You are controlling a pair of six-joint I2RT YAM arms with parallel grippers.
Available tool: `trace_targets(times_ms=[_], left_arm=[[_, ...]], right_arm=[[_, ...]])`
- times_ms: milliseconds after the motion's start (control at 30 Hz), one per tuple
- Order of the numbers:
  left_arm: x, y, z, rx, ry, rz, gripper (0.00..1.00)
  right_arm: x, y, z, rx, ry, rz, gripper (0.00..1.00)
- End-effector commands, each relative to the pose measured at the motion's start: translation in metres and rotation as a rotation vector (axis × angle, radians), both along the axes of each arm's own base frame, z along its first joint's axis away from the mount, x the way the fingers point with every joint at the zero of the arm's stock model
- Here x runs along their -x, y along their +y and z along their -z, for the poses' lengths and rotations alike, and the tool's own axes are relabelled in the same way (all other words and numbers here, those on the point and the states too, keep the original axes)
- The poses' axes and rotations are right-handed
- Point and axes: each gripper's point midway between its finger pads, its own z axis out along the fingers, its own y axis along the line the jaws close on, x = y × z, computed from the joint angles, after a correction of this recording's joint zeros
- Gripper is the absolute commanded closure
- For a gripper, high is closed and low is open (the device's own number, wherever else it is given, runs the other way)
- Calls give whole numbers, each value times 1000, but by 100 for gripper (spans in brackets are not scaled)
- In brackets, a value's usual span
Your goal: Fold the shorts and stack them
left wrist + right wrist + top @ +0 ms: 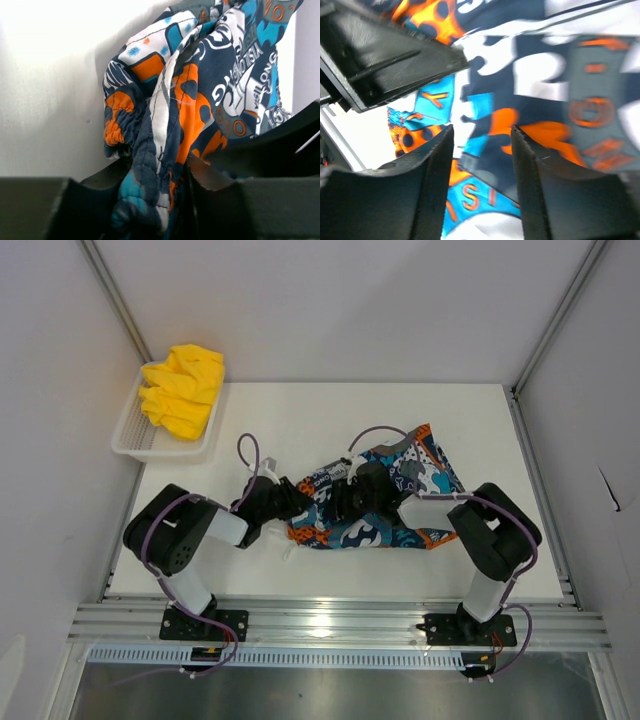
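Looking at the basket (127,430) in the desk's (480,440) far left corner, you see the yellow shorts (182,388) heaped inside it. The printed shorts (372,533) lie crumpled mid-desk, between your two arms. Your left claw (160,175) is clamped on a bunched fold at their left edge. Your right claw (482,136) sits just beside it over the cloth, fingers apart.

The basket (130,436) sits at the table's (300,415) far left corner, with one pair (183,390) in it. Right of the basket and nearer, the other pair (425,478) lies on the table, the left gripper (297,508) at its left edge and the right gripper (340,496) just beside that.
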Motion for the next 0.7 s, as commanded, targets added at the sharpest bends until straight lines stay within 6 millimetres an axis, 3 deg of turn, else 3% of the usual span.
trace_targets(times_ms=[0, 133, 167, 200, 300, 333, 367, 433, 467, 500, 633, 667], left_arm=[[2, -2, -6, -39, -14, 60, 66], [0, 3, 2, -76, 72, 81, 86], [-5, 4, -1, -82, 71, 84, 97], [-12, 8, -3, -88, 75, 72, 100], [-17, 23, -5, -127, 103, 51, 100], [-20, 26, -7, -151, 113, 46, 100], [-21, 31, -7, -167, 125, 39, 100], [-29, 43, -11, -209, 145, 19, 100], [-29, 49, -10, -238, 188, 14, 100], [-39, 54, -14, -252, 196, 2, 100], [-47, 70, -14, -349, 266, 29, 100], [-60, 71, -26, -360, 241, 25, 100]], right_arm=[[-11, -15, -29, -7, -83, 25, 47], [-17, -39, -33, 11, -111, 97, 45], [-20, -46, -34, 16, -119, 126, 50], [-23, -50, -40, 2, -130, 156, 53], [-27, -68, -37, 0, -141, 255, 64], [-28, -72, -43, -22, -155, 281, 75], [-21, -79, -33, -17, -142, 298, 80], [-23, -82, -42, -70, -173, 347, 91], [-16, -87, -33, -61, -163, 364, 96], [-19, -89, -37, -75, -188, 393, 99], [-22, -98, -39, -36, -262, 476, 100], [-22, -99, -42, -23, -288, 479, 100]])
